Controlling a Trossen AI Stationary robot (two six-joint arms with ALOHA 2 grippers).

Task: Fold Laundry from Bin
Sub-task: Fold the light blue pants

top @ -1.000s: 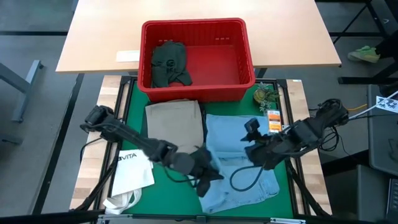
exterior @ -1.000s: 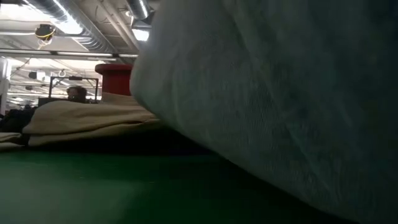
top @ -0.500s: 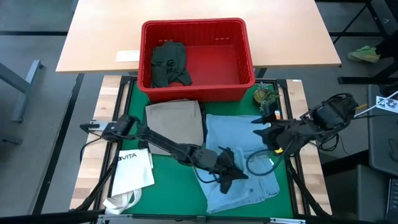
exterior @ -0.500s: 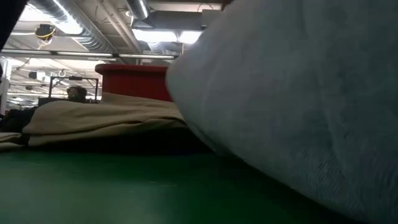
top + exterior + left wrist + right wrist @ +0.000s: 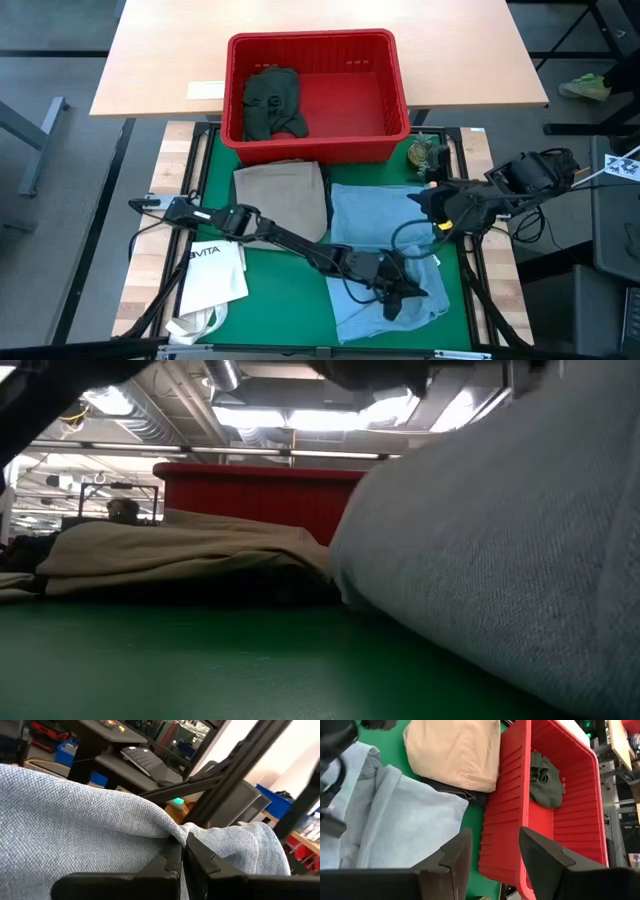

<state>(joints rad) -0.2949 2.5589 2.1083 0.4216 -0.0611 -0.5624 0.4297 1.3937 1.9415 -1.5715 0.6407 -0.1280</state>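
Note:
Light blue jeans (image 5: 375, 215) lie on the green mat, right of centre. My left gripper (image 5: 408, 297) reaches across them from the left and is shut on their cloth (image 5: 75, 805) near the front right. My right gripper (image 5: 425, 198) hangs open above the jeans' far right part, touching nothing; its wrist view looks down on the jeans (image 5: 395, 815). Folded khaki trousers (image 5: 280, 190) rest on a dark garment (image 5: 455, 790) left of the jeans. The red bin (image 5: 310, 38) stands at the far edge, with a dark green piece (image 5: 272, 100) lying in it. My left gripper pinches a raised fold of the light blue jeans (image 5: 175, 831) between its two shut fingers (image 5: 197, 857). The fingers lie level and come from the table's left. The cloth bunches up at the fingertips; the rest of the jeans lies on the mat.
A white tote bag (image 5: 215, 275) lies at the near left of the mat. A small green object (image 5: 428, 153) and an orange-tagged item (image 5: 440, 192) sit by the bin's right corner. In the low view the jeans (image 5: 500, 560) fill the right, with the khaki trousers (image 5: 170, 545) behind.
My left gripper, still shut, has moved low across the jeans toward the table's right edge, drawing their near left part over to the right; the far part stayed put. My right gripper has drawn back toward the right edge and risen a little.

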